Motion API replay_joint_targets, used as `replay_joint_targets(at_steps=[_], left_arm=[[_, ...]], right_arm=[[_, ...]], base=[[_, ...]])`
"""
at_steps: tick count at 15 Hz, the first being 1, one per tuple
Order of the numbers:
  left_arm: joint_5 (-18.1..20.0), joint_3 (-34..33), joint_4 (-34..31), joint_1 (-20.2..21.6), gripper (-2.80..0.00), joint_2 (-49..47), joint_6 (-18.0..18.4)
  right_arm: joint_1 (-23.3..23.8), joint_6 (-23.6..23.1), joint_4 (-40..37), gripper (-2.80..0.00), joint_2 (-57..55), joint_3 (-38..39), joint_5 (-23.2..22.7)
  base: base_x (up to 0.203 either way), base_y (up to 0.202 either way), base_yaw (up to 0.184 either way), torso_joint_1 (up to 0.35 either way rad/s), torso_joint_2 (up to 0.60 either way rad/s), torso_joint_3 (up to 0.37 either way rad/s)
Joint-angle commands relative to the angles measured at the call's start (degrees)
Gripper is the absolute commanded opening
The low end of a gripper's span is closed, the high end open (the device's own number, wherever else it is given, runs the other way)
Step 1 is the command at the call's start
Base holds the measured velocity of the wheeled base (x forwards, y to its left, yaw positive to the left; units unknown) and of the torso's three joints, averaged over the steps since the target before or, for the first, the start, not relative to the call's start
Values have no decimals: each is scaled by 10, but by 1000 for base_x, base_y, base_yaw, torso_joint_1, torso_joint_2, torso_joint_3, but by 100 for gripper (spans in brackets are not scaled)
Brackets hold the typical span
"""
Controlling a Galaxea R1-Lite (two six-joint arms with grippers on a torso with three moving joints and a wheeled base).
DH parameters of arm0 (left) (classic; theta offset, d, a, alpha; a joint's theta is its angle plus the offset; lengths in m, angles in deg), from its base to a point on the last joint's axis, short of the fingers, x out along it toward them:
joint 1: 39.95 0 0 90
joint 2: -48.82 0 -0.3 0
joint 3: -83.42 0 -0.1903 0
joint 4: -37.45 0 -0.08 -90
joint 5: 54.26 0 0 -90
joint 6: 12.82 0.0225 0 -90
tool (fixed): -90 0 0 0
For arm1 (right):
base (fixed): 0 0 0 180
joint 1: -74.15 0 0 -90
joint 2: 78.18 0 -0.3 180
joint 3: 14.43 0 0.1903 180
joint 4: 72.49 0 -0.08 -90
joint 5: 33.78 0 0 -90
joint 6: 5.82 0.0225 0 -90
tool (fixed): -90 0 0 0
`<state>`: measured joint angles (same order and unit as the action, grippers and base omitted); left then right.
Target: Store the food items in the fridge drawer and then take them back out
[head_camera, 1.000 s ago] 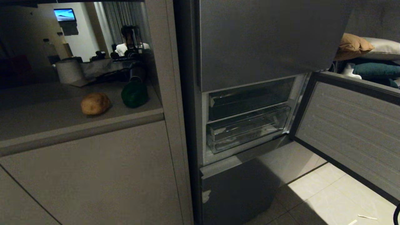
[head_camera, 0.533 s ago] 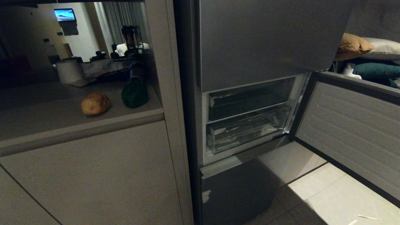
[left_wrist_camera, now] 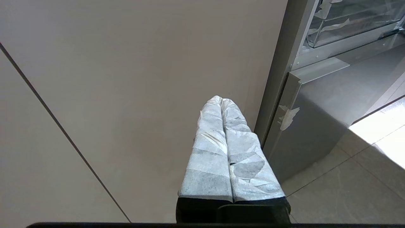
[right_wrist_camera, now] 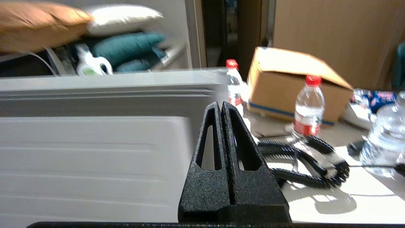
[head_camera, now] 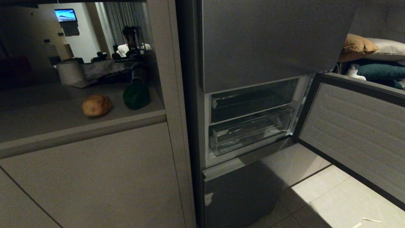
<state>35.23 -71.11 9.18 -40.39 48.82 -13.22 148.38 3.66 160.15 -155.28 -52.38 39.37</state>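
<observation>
**Fridge door open, both food items on the counter, both grippers empty**

While the head view has neither arm in it, it alone shows the two food items: the brown potato [head_camera: 96, 105] and the dark green pepper [head_camera: 136, 95] lie side by side, a little apart, on the grey counter [head_camera: 47, 123] to the left of the fridge [head_camera: 272, 41]. The pepper sits further back, towards the fridge side. In the same view the middle door [head_camera: 357, 133] stands swung out to the right, and inside the opening the clear fridge drawer [head_camera: 250, 131] is pushed in, below a darker upper compartment [head_camera: 253, 99]. Pillows [head_camera: 359, 47] are stacked beyond the door.

The left wrist view gives what the head view lacks: the left gripper [left_wrist_camera: 221, 100], its fingers wrapped in pale tape, pressed together with nothing between them, hanging low in front of the plain cabinet front [left_wrist_camera: 126, 79] beside the fridge's lower corner. A corner of the clear drawer [left_wrist_camera: 351, 22] shows at the edge of that view.

The right wrist view looks the other way, along the inner face of the open door [right_wrist_camera: 95, 158]. The right gripper [right_wrist_camera: 221, 106] has its black fingers closed flat against each other and holds nothing. Past it, on a brightly lit raised surface, stand water bottles [right_wrist_camera: 308, 107], a cardboard box [right_wrist_camera: 284, 85] and a coiled black cable [right_wrist_camera: 303, 161], none visible from the head camera. The food items show in neither wrist view.
</observation>
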Motion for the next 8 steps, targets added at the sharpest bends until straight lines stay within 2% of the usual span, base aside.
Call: replay_joint_targets(at_steps=[1, 4, 8], left_arm=[[0, 0, 0, 0, -280, 0, 0], [0, 0, 0, 0, -280, 0, 0], [0, 0, 0, 0, -280, 0, 0]], right_arm=[[57, 4, -5, -280, -75, -37, -33], [101, 6, -9, -280, -137, -87, -44], [121, 2, -10, -280, -205, -127, -51]], base=[[0, 0, 0, 0, 0, 0], [0, 0, 0, 0, 0, 0], [0, 0, 0, 0, 0, 0]])
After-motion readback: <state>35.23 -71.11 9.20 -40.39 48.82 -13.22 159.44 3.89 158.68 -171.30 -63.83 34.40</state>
